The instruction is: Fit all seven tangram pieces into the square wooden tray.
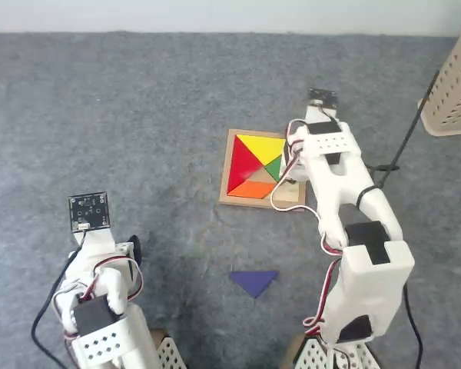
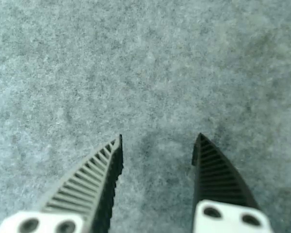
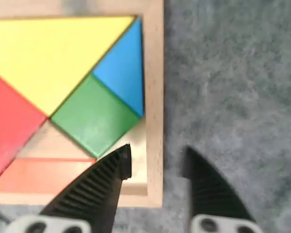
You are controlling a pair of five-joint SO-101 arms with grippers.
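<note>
The left end effector (image 2: 160, 136) is nearest the lens in the left wrist view: its two ribbed fingers stand moderately apart with nothing between them, over bare grey covering of the worktop (image 1: 138, 115). In the high view this end effector (image 1: 135, 247) sits at the near left of the worktop, well apart from all task items. The right end effector (image 3: 157, 147) is likewise parted and holds nothing. One finger is over the inside corner of the square wooden tray (image 3: 155, 97), and the other is beyond the rim, over the worktop, so the jaws straddle the rim. In the high view the tray (image 1: 224, 181) lies near the centre of the worktop, with the right arm extended over its right edge. Seated in the tray are a yellow triangle (image 1: 260, 144), a red triangle (image 1: 242, 165), a green square (image 1: 273, 167), an orange piece (image 1: 253, 189) and a blue triangle (image 3: 123, 68). The blue triangle lies against the rim, touching the yellow triangle and the green square. Bare tray floor shows between the red, green and orange pieces and at the corner beside the finger. A violet triangle (image 1: 253, 281) lies flat on the worktop outside the tray, between the two arms and well apart from the tray. A slatted basket (image 1: 453, 84) stands at the far right edge.
</note>
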